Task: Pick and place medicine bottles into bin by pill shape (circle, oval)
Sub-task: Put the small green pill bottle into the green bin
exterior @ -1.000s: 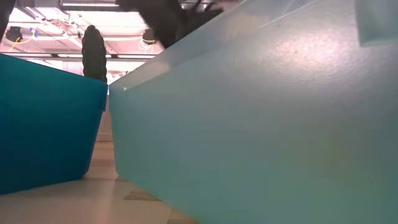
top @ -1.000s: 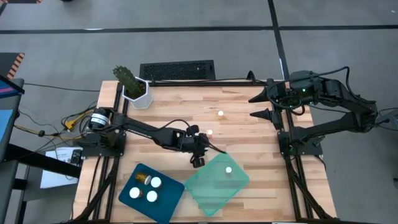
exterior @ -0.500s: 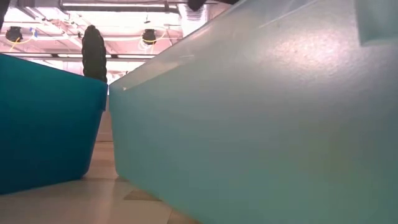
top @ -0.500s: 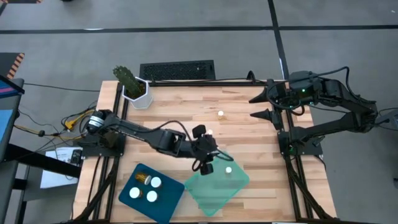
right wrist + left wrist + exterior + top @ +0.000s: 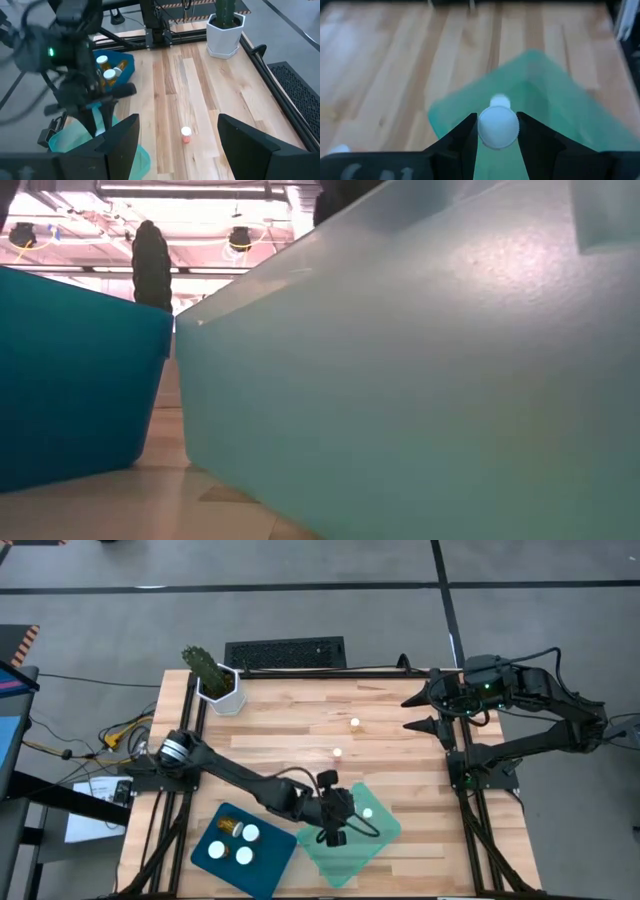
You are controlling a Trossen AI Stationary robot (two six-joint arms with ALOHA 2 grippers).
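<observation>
Placing step: the left gripper [image 5: 498, 131], low centre of the high view, pinches a bottle [image 5: 497, 127] over the green bin [image 5: 352, 845]. Next: lower, release. Right gripper [image 5: 172, 135] spread, parked upper right.

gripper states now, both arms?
Left gripper: shut on a small amber medicine bottle with a white cap, above the light green translucent bin.
Right gripper: open, holding nothing.
</observation>
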